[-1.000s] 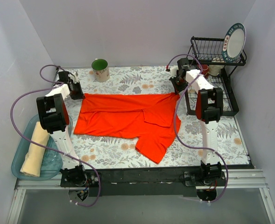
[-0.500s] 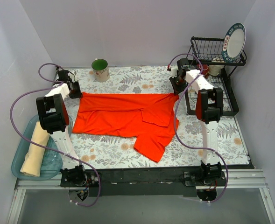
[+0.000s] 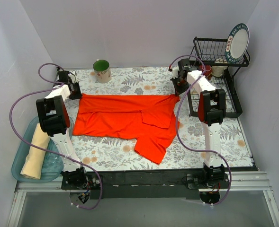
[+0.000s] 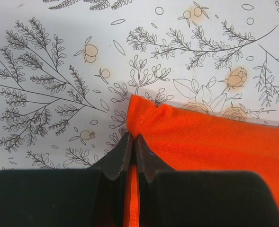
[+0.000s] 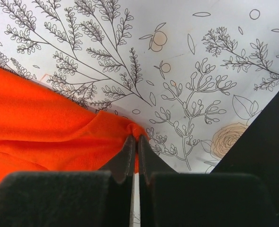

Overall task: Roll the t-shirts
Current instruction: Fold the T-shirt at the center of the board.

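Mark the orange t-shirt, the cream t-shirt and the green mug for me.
orange t-shirt [image 3: 120, 120]: top view, middle of its body.
cream t-shirt [image 3: 35, 152]: top view, middle of the bundle.
green mug [image 3: 102, 74]: top view, its outer wall.

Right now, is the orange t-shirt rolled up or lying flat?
Flat, not rolled: the orange t-shirt lies spread, partly folded over itself, one sleeve sticking out. The left gripper and right gripper pinch its far corners.

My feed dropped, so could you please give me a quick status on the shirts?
Left gripper and right gripper shut on orange shirt, far corners. Shirt laid out, not yet rolled. Cream shirt rolled in tub. Mug beyond, apart.
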Tool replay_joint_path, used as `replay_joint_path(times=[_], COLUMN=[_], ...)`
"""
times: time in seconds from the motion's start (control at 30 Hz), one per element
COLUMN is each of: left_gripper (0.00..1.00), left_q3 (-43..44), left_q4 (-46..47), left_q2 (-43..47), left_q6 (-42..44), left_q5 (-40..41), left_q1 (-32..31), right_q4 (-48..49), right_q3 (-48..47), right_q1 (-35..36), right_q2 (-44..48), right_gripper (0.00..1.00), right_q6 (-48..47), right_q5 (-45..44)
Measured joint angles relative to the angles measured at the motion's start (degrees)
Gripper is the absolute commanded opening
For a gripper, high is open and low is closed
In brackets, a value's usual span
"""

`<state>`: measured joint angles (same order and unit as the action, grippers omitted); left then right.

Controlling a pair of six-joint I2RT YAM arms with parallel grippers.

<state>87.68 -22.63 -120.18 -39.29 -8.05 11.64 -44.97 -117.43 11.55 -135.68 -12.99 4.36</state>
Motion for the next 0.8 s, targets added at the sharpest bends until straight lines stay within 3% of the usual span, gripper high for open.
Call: replay_joint_path(times=[0.1,0.27,0.6,0.67,0.7,0.8], left_gripper=[0.0,0.0,0.0,0.09,0.26,0.54], left_q3=[0.0,0.0,0.2,0.4,0.5,1.4], left_q4=[0.0,0.0,0.3,0.3,0.3,0.1], left_q2=[0.0,0.0,-0.1,-0.2,-0.2,-0.3], left_q6=[0.1,0.3,0.3,0.3,0.3,0.5], left_q5=[0.3,1.1,1.5,1.4,1.3,1.0], left_q1=[0.0,0.0,0.1,0.0,0.0,0.0], right_q4=[0.0,0.0,0.1,0.1,0.1,0.0], right_q3=[0.0,-0.2,-0.3,-0.3,-0.3,-0.5], right_q1=[0.1,0.1,0.1,0.0,0.0,0.0], right_q2=[0.3,1.7,3.4,3.4,3.4,3.4], right_gripper=[0.18,0.2,0.37,0.39,0.41,0.45], right_q6=[0.9,2.5,3.6,3.4,3.4,2.4], right_q5=[-0.6,-2.4,-6.9,-6.5,-6.1,-2.8])
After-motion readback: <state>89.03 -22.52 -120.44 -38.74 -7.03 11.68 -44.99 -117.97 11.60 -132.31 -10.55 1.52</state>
